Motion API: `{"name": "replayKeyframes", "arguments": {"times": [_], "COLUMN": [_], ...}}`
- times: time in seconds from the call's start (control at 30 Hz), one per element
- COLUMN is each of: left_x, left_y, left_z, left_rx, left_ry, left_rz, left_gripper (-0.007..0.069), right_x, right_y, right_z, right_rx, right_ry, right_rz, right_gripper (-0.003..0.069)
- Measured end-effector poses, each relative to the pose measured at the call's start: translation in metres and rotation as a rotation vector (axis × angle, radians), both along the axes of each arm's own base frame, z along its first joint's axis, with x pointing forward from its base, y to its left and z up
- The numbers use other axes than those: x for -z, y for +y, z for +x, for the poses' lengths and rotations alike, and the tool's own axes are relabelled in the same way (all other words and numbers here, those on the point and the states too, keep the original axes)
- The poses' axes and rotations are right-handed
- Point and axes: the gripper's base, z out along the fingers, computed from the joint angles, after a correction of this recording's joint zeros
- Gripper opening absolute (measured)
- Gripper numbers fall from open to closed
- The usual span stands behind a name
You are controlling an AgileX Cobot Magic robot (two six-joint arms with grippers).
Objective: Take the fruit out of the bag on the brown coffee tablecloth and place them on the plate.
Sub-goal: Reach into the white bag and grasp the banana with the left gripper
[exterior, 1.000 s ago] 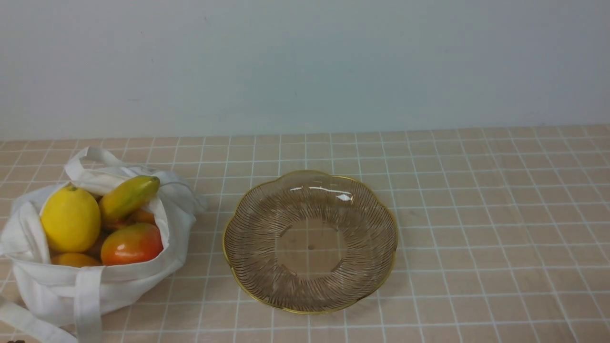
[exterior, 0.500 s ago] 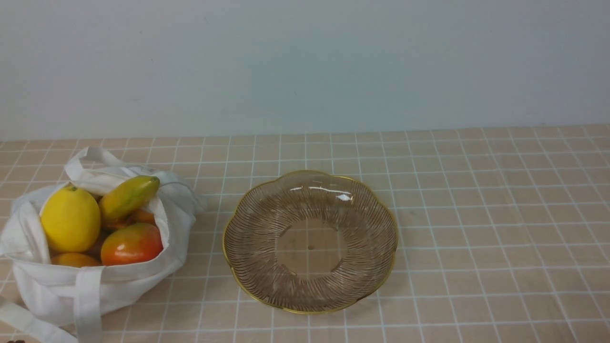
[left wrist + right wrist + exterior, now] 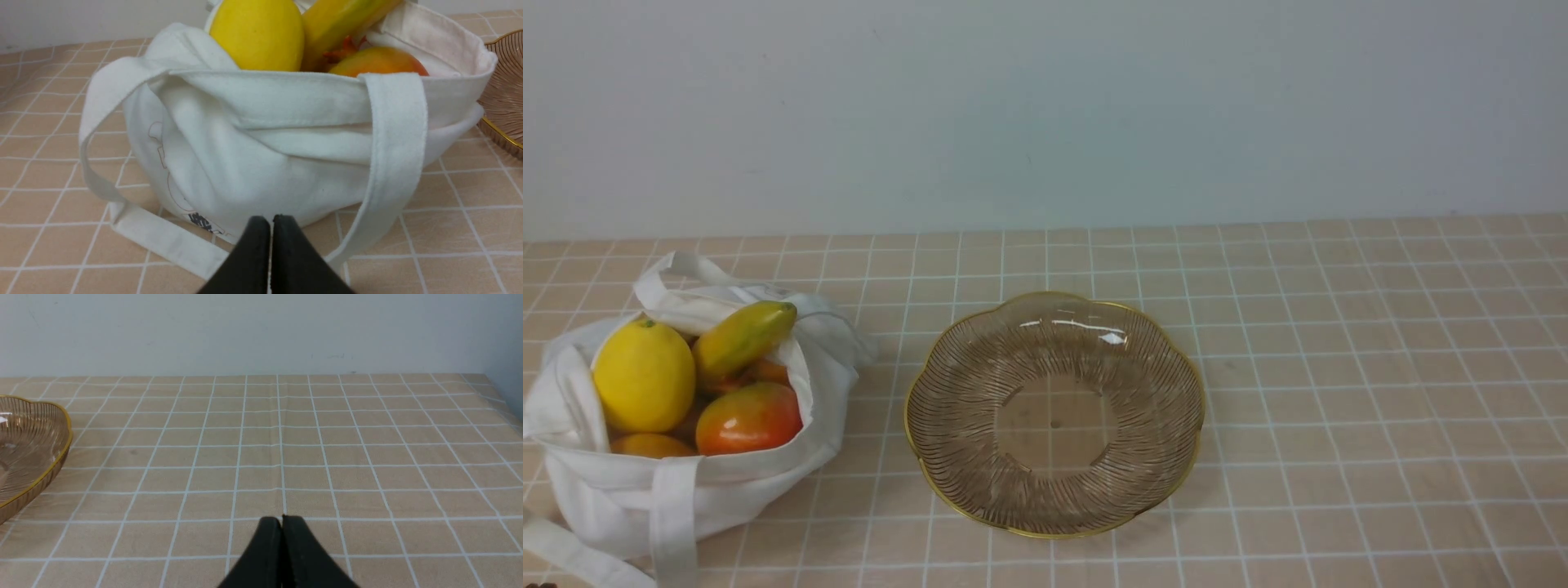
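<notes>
The white cloth bag (image 3: 621, 490) sits at the near left on the brown grid tablecloth (image 3: 1339, 367). In it are a yellow lemon (image 3: 644, 376), a banana with a green tip (image 3: 743, 335), a red-orange mango (image 3: 749, 418) and an orange piece (image 3: 649, 446). The glass plate (image 3: 980, 367) with a gold rim stands empty beside the bag. Neither gripper shows in the front view. My left gripper (image 3: 271, 220) is shut and empty, just in front of the bag (image 3: 245, 155). My right gripper (image 3: 281, 520) is shut and empty over bare cloth, with the plate's rim (image 3: 61, 457) off to one side.
A pale wall (image 3: 1045, 106) runs along the back of the table. The cloth's far corner (image 3: 486, 379) shows in the right wrist view. The bag's strap handles (image 3: 392, 171) hang loose onto the cloth near my left gripper.
</notes>
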Motion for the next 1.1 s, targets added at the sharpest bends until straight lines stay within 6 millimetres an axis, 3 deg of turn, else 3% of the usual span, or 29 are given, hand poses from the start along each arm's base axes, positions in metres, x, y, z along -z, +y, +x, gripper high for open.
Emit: {"name": "replayKeyframes", "arguments": {"times": [0.57,0.63,0.73,0.87,1.1], "left_x": [-0.002,-0.003,-0.004,-0.006,-0.016], "left_y": [0.001,-0.002,-0.011,-0.018,-0.015], "left_z": [0.001,0.001,0.001,0.001,0.003], "left_rx": [-0.009,-0.032,-0.085,-0.122,-0.131], "left_ry": [-0.021,-0.04,-0.031,-0.005,-0.12], "left_rz": [0.003,-0.196,-0.691,-1.096,-1.284], "left_gripper": [-0.0008,-0.0008,-0.0008,-0.0008,-0.0008], "right_x": [0.0,0.0,0.0,0.0,0.0], "right_y": [0.0,0.0,0.0,0.0,0.0], "right_z": [0.0,0.0,0.0,0.0,0.0], "right_rx": [0.0,0.0,0.0,0.0,0.0], "right_ry": [0.0,0.0,0.0,0.0,0.0], "right_rz": [0.0,0.0,0.0,0.0,0.0], "right_gripper": [-0.0018,-0.0018,-0.0018,-0.0018,-0.0018]}}
